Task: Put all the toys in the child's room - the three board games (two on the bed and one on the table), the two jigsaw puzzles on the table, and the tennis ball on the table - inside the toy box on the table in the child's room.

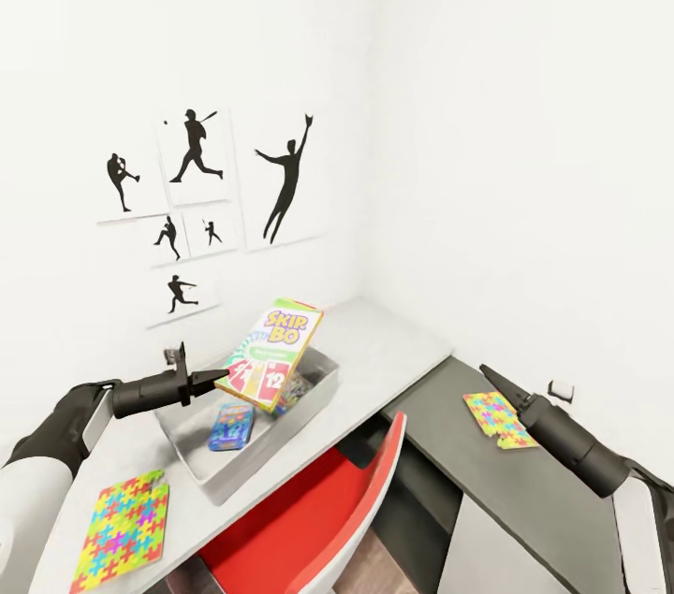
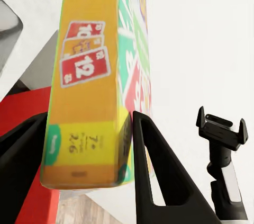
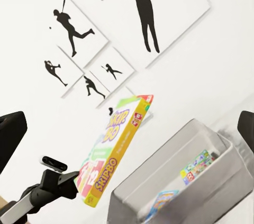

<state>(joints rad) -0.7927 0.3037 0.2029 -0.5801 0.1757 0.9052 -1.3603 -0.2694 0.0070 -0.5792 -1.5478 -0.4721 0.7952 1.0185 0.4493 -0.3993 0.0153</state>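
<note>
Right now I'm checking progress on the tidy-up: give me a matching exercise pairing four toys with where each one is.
Things:
1. SKIP-BO box
2. small blue game
3. puzzle beside the left arm
4. puzzle near the right gripper

Places:
A. lying in the toy box
B. on the pale desk top
C. on the darker desk section
D. held tilted above the bin by the left gripper

Pairs: 1-D, 2-A, 3-B, 4-C

Bright, even, diffuse render light — no visible source, white walls (image 1: 524, 108) near blown out. Shadows soft and faint: grey shade inside bin (image 1: 314, 388), dim patch under bench (image 1: 393, 341) edge. No glare. Head view bends at edges — wall corner leans. Left wrist view: box (image 2: 90, 102) close, print slightly soft.
</note>
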